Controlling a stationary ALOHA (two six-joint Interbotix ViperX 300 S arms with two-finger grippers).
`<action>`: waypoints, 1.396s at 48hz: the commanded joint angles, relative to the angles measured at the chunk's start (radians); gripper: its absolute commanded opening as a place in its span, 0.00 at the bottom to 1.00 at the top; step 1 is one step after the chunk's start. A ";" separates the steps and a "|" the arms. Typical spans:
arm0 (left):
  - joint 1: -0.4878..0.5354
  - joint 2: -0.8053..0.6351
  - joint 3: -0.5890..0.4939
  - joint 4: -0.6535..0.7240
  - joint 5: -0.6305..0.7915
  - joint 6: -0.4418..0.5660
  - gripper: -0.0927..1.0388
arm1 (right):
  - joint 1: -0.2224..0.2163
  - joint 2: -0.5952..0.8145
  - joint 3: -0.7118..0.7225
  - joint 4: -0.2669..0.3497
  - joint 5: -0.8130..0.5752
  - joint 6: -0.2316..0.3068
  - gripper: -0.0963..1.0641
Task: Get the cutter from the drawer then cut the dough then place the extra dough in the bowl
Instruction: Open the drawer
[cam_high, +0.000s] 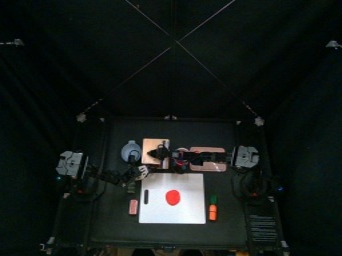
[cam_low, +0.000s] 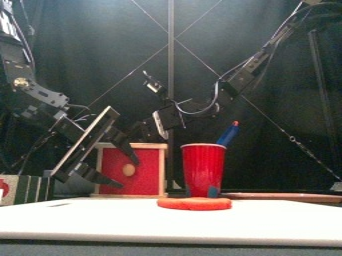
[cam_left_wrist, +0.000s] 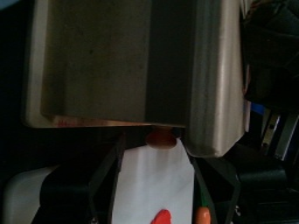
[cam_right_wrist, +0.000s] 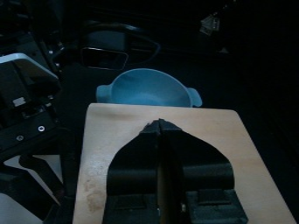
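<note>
Black worktop (cam_high: 114, 230): the wooden box (cam_right_wrist: 100, 166) is seemingly being steadied by the right gripper (cam_right_wrist: 160, 131), pressed closed. The left gripper (cam_left_wrist: 162, 162), spread wide, is being aimed at the red drawer (cam_low: 134, 172), lower left in the front view, presumably hiding the cutter. A straight, level pull is being called for.

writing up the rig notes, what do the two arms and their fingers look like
Both arms are black and jointed, the left arm and the right arm, with black cables looped by the right one. The left fingers look flat and black from outside; the right fingers, seen from the wrist, are black, broad, tapering to narrow tips.
</note>
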 joint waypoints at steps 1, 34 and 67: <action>0.044 -0.006 -0.020 0.017 -0.002 0.006 0.84 | 0.003 -0.014 0.003 -0.003 0.012 -0.003 0.03; -0.040 -0.005 -0.037 0.021 0.063 0.041 0.53 | 0.008 -0.017 0.014 0.003 0.018 0.000 0.03; -0.150 -0.012 -0.035 0.023 0.089 0.043 0.53 | 0.002 -0.011 -0.021 0.000 0.049 -0.002 0.03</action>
